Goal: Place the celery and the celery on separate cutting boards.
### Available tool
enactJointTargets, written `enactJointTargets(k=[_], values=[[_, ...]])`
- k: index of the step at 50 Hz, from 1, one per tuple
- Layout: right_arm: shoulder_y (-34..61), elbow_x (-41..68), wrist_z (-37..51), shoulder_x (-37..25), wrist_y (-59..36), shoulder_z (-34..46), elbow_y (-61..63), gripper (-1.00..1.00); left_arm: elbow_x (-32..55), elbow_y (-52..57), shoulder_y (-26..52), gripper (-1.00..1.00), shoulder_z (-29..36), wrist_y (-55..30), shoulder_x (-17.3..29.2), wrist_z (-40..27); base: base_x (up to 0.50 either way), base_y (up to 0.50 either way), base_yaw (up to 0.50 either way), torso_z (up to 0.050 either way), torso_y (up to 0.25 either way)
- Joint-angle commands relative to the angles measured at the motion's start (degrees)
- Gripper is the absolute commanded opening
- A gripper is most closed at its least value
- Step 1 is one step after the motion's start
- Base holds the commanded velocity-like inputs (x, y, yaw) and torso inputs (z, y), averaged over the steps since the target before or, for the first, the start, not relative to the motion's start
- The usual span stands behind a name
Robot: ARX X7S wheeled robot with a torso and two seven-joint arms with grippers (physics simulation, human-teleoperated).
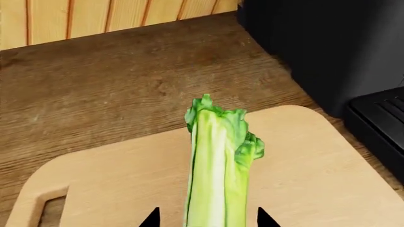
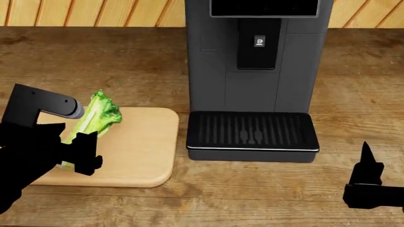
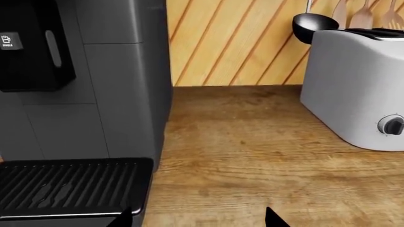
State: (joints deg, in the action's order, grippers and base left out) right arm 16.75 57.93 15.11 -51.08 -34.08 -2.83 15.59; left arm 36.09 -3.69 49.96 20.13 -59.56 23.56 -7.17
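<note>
Celery (image 1: 218, 175): one bunch (over one cutting board (image 1: 107, 184)).

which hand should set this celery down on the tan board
Left. The left hand has the celery between its fingers, directly over the tan cutting board. The right hand holds nothing and sits beyond the coffee machine, far from that board.

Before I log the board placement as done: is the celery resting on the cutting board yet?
Cannot tell. The celery overlaps the cutting board in the left wrist view, but neither view plainly shows contact or gap.
</note>
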Motion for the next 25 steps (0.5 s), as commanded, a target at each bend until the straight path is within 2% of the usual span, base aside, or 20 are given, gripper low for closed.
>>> enactJointTargets(k=[1, 11, 19, 25], values=[[0.0, -1.6, -1.8, 1.8, -0.2, -0.8, -1.2, 1.0, 0.4, 2.5, -0.1, 1.0, -1.8, -0.2, -1.3, 0.4, 0.0, 0.0, 0.0, 0.0, 0.0], [0.4, -2.1, -2.0, 2.4, -0.4, 0.3, -1.9, 1.0, 3.0, 7.6, 1.3, 1.0, -4.4, -3.1, -0.4, -1.1, 0.0, 0.0, 0.0, 0.0, 0.0], [0.7, -1.7, -1.6, 2.2, -0.7, 0.0, -1.3, 1.0, 7.7, 17.5, 0.3, 1.0, -8.9, -8.0, 1.6, -4.1, 0.0, 0.0, 0.0, 0.0, 0.0], [0.6, 0.2, -0.1, 0.9, -1.2, -2.4, 1.0, 1.0, 13.4, 25.6, -2.4, 1.0, -18.0, -13.0, 5.8, -7.1, 0.0, 0.0, 0.0, 0.0, 0.0]])
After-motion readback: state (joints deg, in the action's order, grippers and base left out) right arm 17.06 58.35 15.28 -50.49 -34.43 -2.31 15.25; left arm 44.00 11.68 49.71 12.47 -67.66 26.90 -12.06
